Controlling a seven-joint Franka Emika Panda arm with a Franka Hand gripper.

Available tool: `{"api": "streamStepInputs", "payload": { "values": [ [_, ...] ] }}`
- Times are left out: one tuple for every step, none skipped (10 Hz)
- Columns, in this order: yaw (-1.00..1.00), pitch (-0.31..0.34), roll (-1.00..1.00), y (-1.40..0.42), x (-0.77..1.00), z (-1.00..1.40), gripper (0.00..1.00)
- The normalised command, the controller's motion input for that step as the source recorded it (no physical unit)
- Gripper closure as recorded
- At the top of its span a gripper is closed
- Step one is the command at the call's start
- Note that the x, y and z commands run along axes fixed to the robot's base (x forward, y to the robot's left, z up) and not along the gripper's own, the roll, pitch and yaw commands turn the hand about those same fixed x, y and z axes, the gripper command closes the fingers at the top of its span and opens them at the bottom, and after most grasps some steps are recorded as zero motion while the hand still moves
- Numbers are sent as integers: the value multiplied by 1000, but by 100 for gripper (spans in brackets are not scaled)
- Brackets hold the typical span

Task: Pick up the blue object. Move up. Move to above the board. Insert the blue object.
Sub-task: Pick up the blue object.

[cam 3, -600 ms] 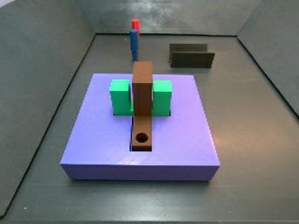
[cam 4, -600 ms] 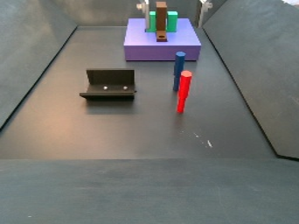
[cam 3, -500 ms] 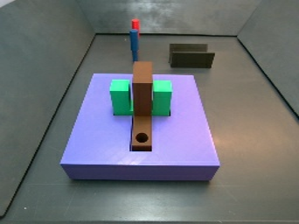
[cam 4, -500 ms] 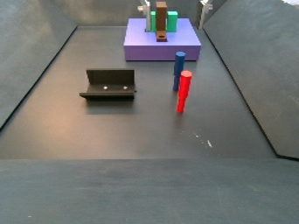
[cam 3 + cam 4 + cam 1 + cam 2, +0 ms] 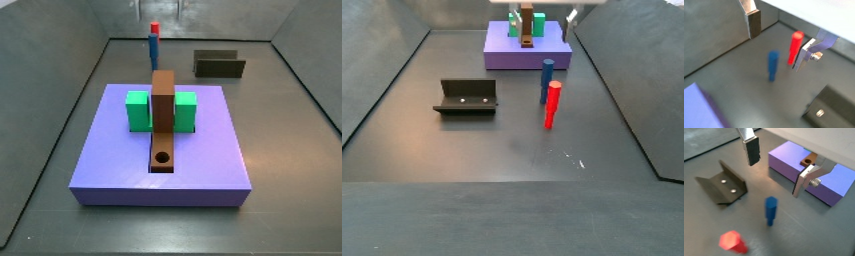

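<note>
Hand (image 5: pixel 778 163) barely there in one side view, just scraps of its fingers (image 5: pixel 572 15) cut by the frame edge. Blue object (image 5: pixel 772 65) blurry in a wrist view. Board (image 5: pixel 807 161) mostly cut off by the frame there, hole out of sight. Fixture (image 5: pixel 832 110) cropped at the corner.

The open two-finger gripper (image 5: pixel 777 165) hangs above the floor, with the upright thin blue stick (image 5: pixel 770 211) standing below, between its fingers. The dark L-shaped fixture (image 5: pixel 721 183) stands to one side of the gripper. The long brown plank with a hole (image 5: pixel 163 114) lies on the purple platform (image 5: pixel 214 150) to the other side, between the green parts (image 5: pixel 139 110).
</note>
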Motion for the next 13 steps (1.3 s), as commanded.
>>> {"api": "streamStepInputs", "payload": {
  "values": [
    [0,-127,60,40,-183,-737,0],
    [-49,-11,129,231,-37,-511,0],
    [-69,0,119,209,0,-414,0],
    [-117,0,147,254,0,-369,0],
    [-86,0,91,137,0,-249,0],
    [-97,0,93,143,0,-229,0],
    [0,0,31,0,0,0,0],
    [0,0,10,0,0,0,0],
    [0,0,0,0,0,0,0],
    [0,0,0,0,0,0,100],
    [0,0,0,0,0,0,100],
    [0,0,0,0,0,0,100],
    [0,0,0,0,0,0,100]
  ]
}}
